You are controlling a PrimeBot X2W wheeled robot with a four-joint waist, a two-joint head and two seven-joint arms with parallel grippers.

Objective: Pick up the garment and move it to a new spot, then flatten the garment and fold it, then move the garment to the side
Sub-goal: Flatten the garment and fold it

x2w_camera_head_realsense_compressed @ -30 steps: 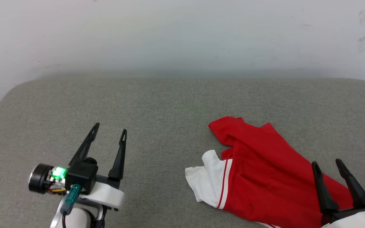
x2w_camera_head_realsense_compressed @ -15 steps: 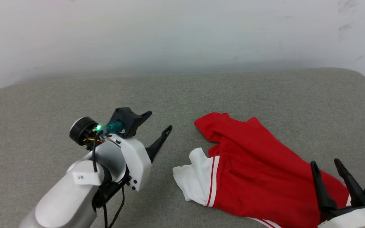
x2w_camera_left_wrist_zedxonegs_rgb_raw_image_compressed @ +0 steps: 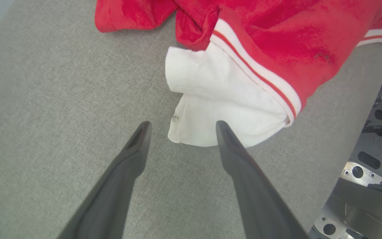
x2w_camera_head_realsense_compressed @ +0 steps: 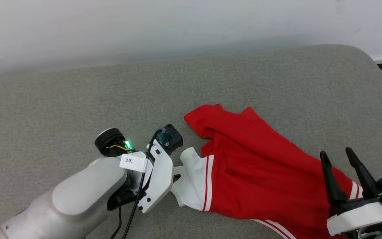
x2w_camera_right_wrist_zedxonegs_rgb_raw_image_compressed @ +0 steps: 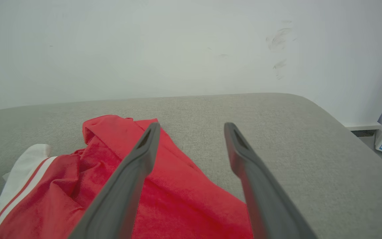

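Head view: the garment (x2w_camera_head_realsense_compressed: 260, 172) is lying crumpled toward the right of the grey table (x2w_camera_head_realsense_compressed: 78, 96), not yet lifted.
Left tool (x2w_camera_left_wrist_zedxonegs_rgb_raw_image_compressed: 181, 123): is hovering wide open and holding nothing, its fingers (x2w_camera_left_wrist_zedxonegs_rgb_raw_image_compressed: 131, 156) straddling the edge of the white sleeve (x2w_camera_left_wrist_zedxonegs_rgb_raw_image_compressed: 217, 96), probably lining up a pinch.
Right tool (x2w_camera_head_realsense_compressed: 336, 151): is hanging wide open and empty above the red body, likely waiting to take a second hold.
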